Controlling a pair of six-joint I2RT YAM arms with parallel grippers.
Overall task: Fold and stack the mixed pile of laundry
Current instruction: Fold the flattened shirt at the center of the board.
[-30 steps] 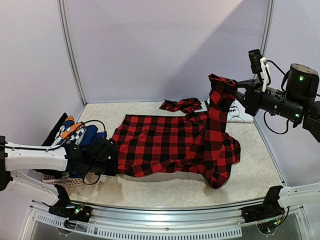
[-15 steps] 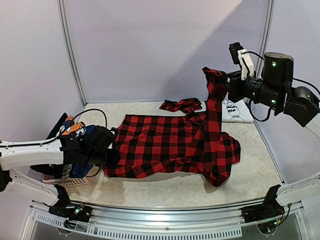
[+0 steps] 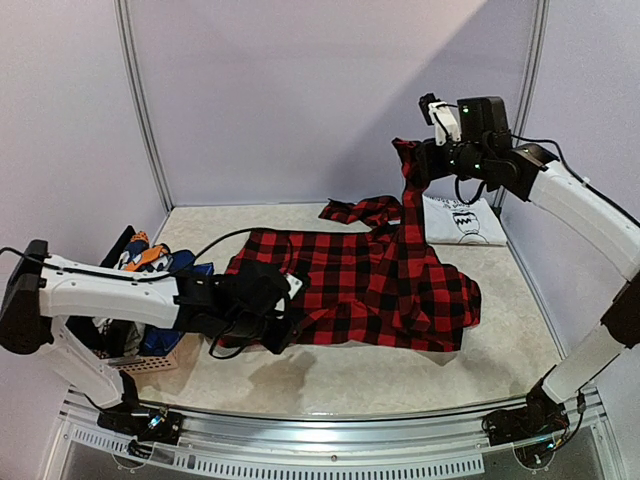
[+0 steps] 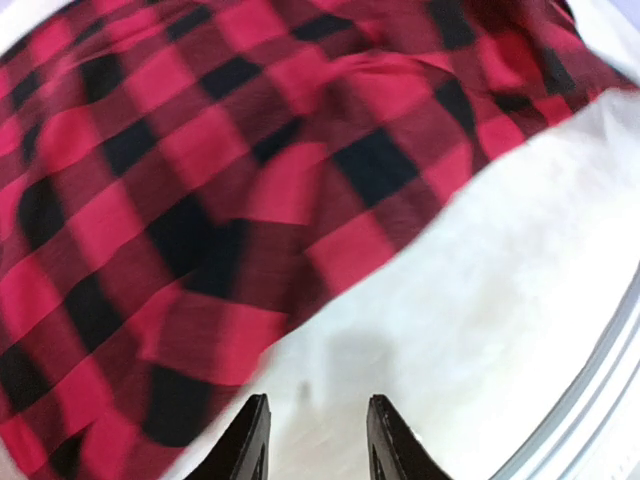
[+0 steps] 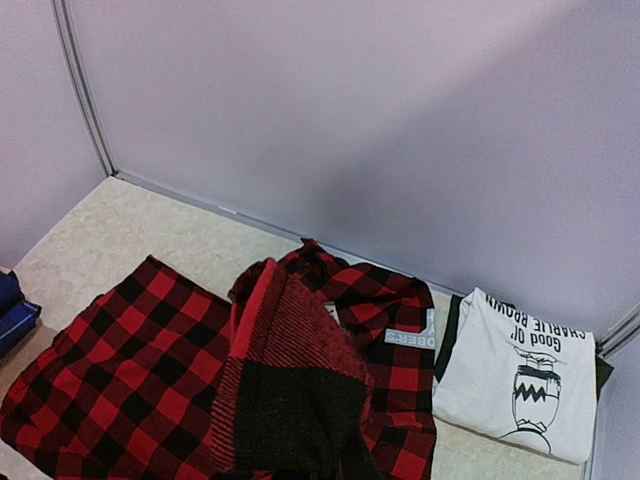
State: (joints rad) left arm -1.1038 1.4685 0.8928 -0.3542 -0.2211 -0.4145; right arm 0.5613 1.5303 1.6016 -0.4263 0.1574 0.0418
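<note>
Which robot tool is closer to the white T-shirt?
Right. The right tool is raised beside the T-shirt, gripping the plaid shirt; the left tool sits far off by that shirt's near left edge.

I look down on a pale, speckled desk (image 3: 350, 378) that fills the floor of the cell. At its left edge sits a small pinkish woven basket (image 3: 145, 366). Only its lower side shows to me, dotted with rows of small holes. Plain lavender panels close the cell in. The back wall (image 3: 330, 90) carries a slanting darker shadow across its upper right. A thin metal left post (image 3: 140, 100) and a right post (image 3: 531, 60) stand at the back corners. A silver rail (image 3: 320, 435) runs along the desk's near edge. In my left wrist view it is a blurred streak in the lower right corner.
</note>
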